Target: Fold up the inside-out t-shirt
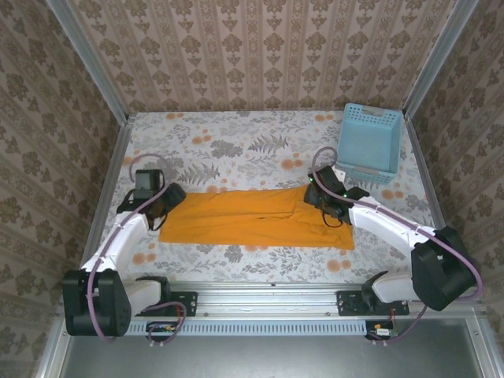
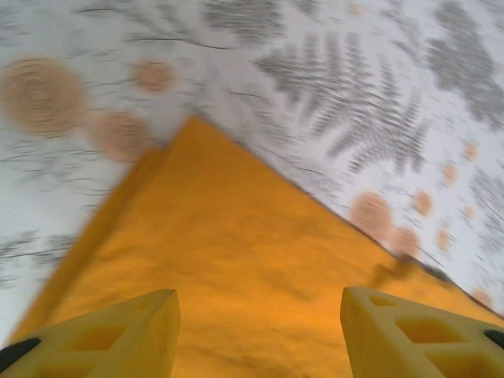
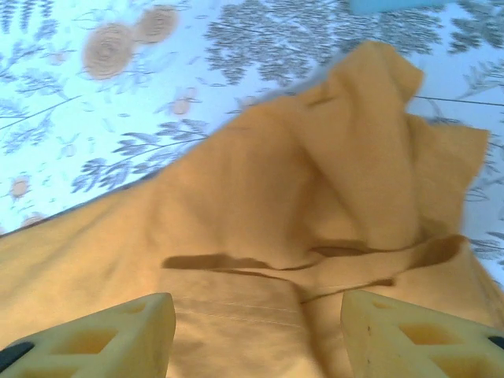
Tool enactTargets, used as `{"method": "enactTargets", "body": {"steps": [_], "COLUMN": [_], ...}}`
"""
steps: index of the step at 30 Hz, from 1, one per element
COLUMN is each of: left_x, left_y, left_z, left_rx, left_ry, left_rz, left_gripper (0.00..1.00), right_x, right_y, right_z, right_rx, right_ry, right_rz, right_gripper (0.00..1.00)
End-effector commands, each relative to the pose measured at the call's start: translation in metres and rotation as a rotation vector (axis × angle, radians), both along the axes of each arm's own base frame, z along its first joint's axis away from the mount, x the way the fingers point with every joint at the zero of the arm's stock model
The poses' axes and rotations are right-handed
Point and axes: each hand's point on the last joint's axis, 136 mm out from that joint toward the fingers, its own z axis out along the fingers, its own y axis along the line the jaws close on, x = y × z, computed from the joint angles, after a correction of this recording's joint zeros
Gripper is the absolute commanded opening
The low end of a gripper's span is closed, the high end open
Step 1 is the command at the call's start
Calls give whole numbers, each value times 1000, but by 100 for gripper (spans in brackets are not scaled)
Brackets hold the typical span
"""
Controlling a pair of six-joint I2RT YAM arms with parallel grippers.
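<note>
Two robot arms are bolted at the near edge of a bench [image 1: 236, 146] covered in a pale cloth printed with grey ferns and orange flowers. Across the middle of the bench lies the orange-yellow t-shirt [image 1: 252, 220], laid flat as a long band running left to right, with its right end slightly nearer and more rumpled. The left arm [image 1: 118, 244] reaches to the left end of the t-shirt, where the left end effector [image 1: 157, 206] sits over the cloth. In the left wrist view its two yellow fingers [image 2: 118, 331] are spread apart with nothing between them, above a smooth pointed corner of the t-shirt [image 2: 236, 260]. The right arm [image 1: 394, 224] reaches to the far right part of the t-shirt, and the right end effector [image 1: 324, 197] is over it. In the right wrist view its fingers [image 3: 118, 331] are also spread apart and grip nothing, above wrinkled, overlapping folds of cloth [image 3: 315, 205]. In the far right corner, well apart from the t-shirt, stands a light blue lattice basket [image 1: 370, 142]. Patterned wallpaper walls [image 1: 260, 55] enclose the bench.
</note>
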Motion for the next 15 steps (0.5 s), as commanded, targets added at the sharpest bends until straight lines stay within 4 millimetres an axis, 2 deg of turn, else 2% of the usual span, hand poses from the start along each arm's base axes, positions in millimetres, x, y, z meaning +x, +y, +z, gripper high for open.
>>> {"method": "enactTargets", "body": {"steps": [1, 4, 7, 11, 15], "left_x": [2, 7, 10, 9, 7], "left_y": [-9, -22, -30, -24, -13], "left_z": [-7, -29, -52, -80, -96], "left_rx": [45, -3, -19, -44, -90], "left_ry": [30, 81, 142, 222, 251], "left_rz": [-27, -60, -92, -77, -27], "left_gripper": [58, 58, 58, 59, 60], "right_x": [-7, -12, -17, -22, -31], "right_y": [4, 9, -7, -31, -54], "right_z": [-24, -40, -42, -37, -40], "right_rx": [-67, -41, -81, -96, -60], "right_ry": [95, 141, 167, 182, 204], "right_rz": [37, 32, -3, -16, -67], "right_gripper": [59, 60, 67, 79, 85]}}
